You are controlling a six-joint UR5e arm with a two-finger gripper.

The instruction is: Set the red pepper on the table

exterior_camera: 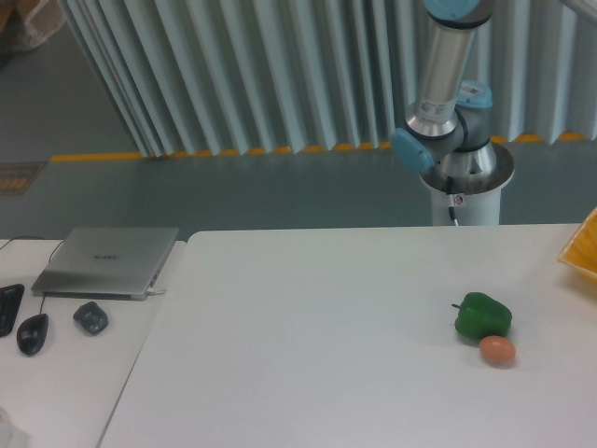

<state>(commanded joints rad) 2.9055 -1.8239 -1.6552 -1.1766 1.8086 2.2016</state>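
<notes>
The red pepper is out of view. The white table (308,336) fills the lower right of the camera view. Only the arm's base and lower links (446,89) show, behind the table's far edge at the upper right. The gripper itself is outside the frame.
A green bell pepper (482,315) lies on the table at the right, with a small orange-brown egg-shaped object (497,350) touching its front. A yellow object (582,250) pokes in at the right edge. The adjoining desk at left holds a laptop (107,260) and two mice (90,317).
</notes>
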